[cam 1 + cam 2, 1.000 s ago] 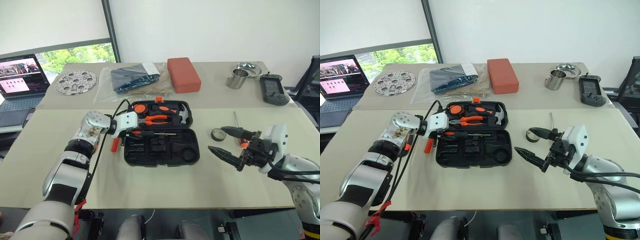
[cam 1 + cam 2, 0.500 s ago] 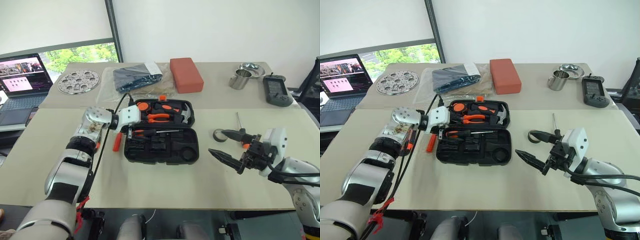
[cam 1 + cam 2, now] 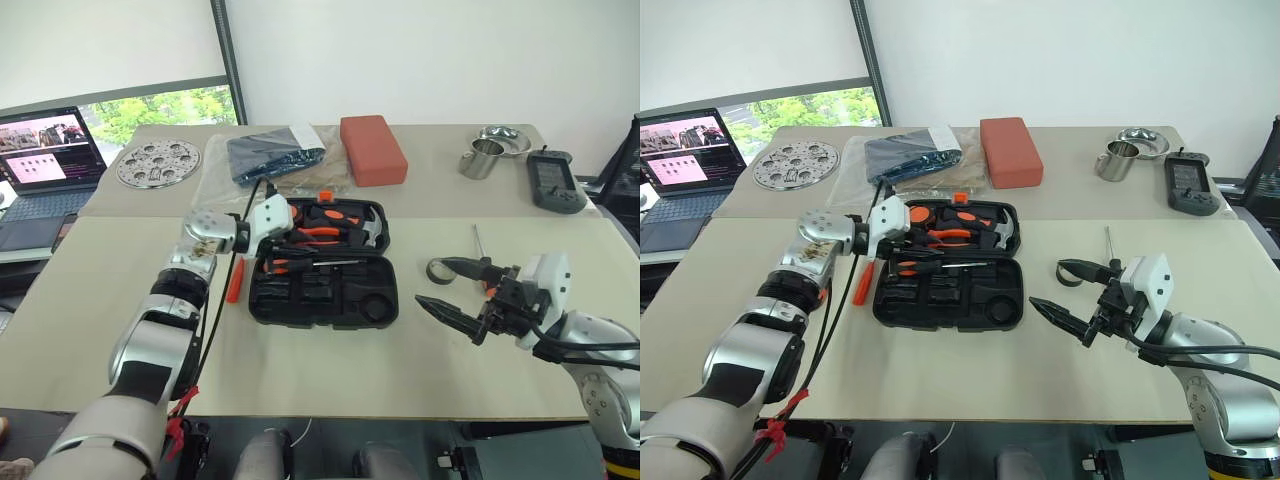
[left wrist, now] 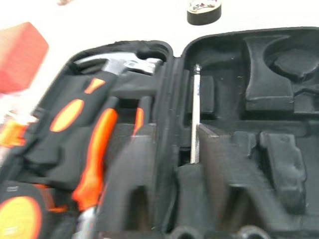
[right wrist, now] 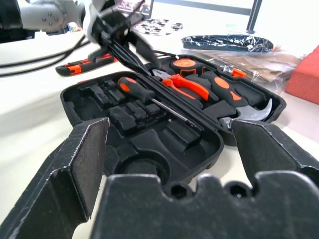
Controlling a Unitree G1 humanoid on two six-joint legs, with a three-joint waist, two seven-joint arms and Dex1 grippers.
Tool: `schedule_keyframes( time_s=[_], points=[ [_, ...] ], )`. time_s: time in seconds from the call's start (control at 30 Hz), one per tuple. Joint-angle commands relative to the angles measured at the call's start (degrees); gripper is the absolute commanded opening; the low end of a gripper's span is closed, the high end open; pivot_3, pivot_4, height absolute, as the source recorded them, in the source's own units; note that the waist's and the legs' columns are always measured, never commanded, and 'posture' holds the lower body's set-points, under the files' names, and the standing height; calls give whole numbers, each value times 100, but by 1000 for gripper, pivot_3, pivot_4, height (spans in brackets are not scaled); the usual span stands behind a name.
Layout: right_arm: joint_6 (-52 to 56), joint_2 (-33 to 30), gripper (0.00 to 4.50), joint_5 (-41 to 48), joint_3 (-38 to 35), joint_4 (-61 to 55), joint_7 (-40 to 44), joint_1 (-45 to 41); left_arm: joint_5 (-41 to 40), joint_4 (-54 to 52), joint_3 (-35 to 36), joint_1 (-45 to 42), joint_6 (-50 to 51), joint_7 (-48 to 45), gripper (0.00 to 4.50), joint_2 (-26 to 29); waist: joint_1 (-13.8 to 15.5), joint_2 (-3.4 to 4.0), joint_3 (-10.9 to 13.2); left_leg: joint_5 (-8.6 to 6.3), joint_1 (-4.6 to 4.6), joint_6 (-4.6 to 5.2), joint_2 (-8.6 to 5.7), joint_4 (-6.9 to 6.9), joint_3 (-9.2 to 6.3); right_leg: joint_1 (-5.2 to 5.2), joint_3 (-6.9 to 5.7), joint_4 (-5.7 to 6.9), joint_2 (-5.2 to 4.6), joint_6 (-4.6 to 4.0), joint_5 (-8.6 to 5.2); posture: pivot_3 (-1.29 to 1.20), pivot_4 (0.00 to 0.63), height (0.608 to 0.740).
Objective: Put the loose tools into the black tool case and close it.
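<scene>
The left claw hangs over the left end of the open black tool case, its black fingers drawn together with nothing between them. Just below it a screwdriver with an orange-and-black handle lies in a slot along the hinge, its shaft running toward the case's right end. Another orange-handled tool lies on the table just beside the case's left edge. The right claw hovers over the table to the right of the case, spread wide and empty. Near its far finger rest the small black tape roll and the slim tester screwdriver. No writing can be read on the tools or case.
</scene>
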Motion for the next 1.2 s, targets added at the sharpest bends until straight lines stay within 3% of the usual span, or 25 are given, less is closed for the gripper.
schedule_keyframes(
  time_s=[0.03,0.6,1.2],
  points=[
    [-150,21,4500,39,-109,-156,21,12,21,295,66,-144,-127,104,31,-60,-6,0,0,0,0,0,0,0,0,0,0,0,0,0,0,0,150,740],
    [-208,22,4500,13,-179,-218,-42,142,812,1331,-265,-336,-547,690,31,-270,20,1,-1,1,4,-1,-2,4,-1,3,0,7,1,0,0,0,150,740],
    [-179,-34,4500,14,-242,-266,-38,229,1365,1548,-632,-43,-684,1117,31,-381,23,6,-16,1,19,-2,-4,26,-8,8,4,45,0,0,0,0,150,740]
  ],
)
